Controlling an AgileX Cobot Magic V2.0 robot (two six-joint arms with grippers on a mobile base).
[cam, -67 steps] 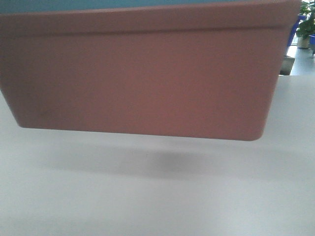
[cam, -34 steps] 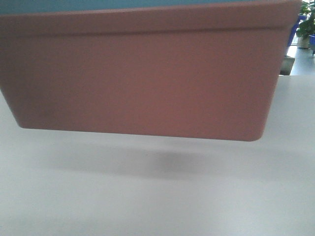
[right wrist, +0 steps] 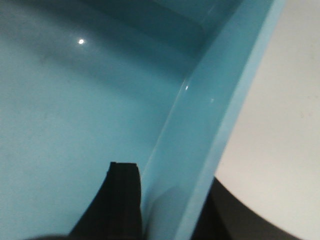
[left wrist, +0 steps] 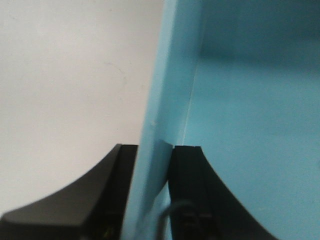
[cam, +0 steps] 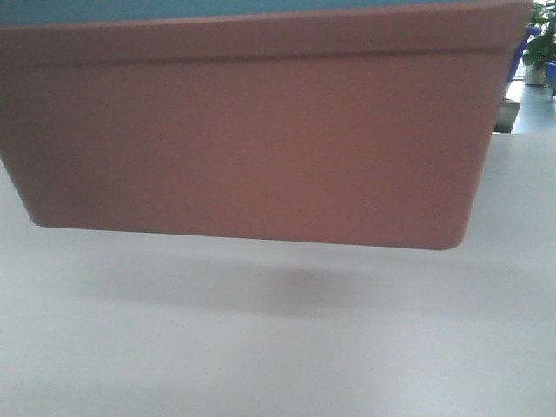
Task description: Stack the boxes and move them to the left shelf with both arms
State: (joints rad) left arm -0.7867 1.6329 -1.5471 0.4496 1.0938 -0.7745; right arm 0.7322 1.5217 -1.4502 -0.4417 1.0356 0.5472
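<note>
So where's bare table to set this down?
Bare table lies beneath and in front of the pink bin, and off its right corner. Also bare outside the turquoise bin walls clamped by left gripper and right gripper. No clutter on it.

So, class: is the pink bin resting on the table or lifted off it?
Lifted. In the front view the pink bin hangs clear of the white table, with a detached shadow beneath its base.

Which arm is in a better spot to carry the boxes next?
Probably left, narrowly: the left tool plainly pinches the blue box wall between both fingers. The right tool grips the box too, but its outer finger barely shows. Both should lift together.
</note>
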